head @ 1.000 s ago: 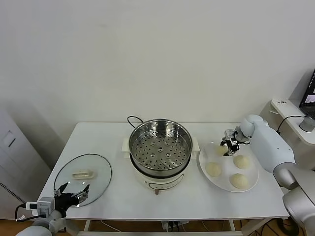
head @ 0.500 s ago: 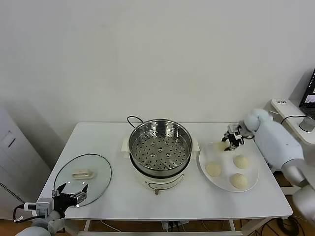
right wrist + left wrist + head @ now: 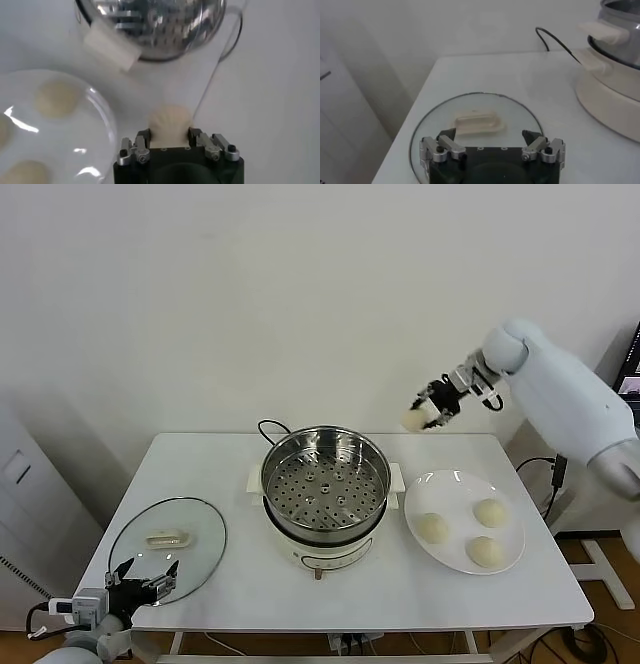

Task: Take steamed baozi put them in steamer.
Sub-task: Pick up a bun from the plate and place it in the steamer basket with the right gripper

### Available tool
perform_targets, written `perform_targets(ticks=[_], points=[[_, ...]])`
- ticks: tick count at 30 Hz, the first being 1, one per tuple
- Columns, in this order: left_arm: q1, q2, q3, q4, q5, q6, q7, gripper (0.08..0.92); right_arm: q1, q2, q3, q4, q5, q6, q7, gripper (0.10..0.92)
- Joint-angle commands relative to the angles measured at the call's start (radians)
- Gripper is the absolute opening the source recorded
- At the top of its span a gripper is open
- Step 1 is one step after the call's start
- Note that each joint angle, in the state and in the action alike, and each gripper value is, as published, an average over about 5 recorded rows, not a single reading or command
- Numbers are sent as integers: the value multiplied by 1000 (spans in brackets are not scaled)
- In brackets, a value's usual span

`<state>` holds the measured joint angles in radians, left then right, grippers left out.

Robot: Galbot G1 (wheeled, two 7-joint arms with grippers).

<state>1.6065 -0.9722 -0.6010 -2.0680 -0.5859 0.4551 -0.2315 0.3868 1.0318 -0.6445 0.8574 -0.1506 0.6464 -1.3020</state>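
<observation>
Your right gripper point(image 3: 428, 413) pinches one baozi point(image 3: 414, 420) in the air, probably just past the steamer point(image 3: 325, 484) rim on its plate point(image 3: 452, 480) side; the tray lies below, toward the left gripper point(image 3: 142, 578) (spread, parked by the lid point(image 3: 200, 524)).

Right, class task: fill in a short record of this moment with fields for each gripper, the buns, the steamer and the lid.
right gripper: raised above the table's far right, shut on a baozi
left gripper: open, parked low at the near left by the glass lid
buns on plate: three
steamer: centre of table, uncovered, no bun inside
lid: flat on the table, left of the steamer
</observation>
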Motion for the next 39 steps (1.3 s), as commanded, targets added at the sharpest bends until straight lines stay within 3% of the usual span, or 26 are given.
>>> perform_targets(ticks=[1,9,22,39], points=[[0,0,1,0,0,0,0,823,108,91,-69,36,73,213,-61,476],[3,-1,0,0,1,2,-4,823,46,211,-67,63,-56,226,-44,483],[1,2,-1,0,-5,2,-11,823,-125,305,28,57,-429,226,56,481],[2,-3,-2,-1,-5,4,-15,823,-224,300,64,98,-531,226,67,480]])
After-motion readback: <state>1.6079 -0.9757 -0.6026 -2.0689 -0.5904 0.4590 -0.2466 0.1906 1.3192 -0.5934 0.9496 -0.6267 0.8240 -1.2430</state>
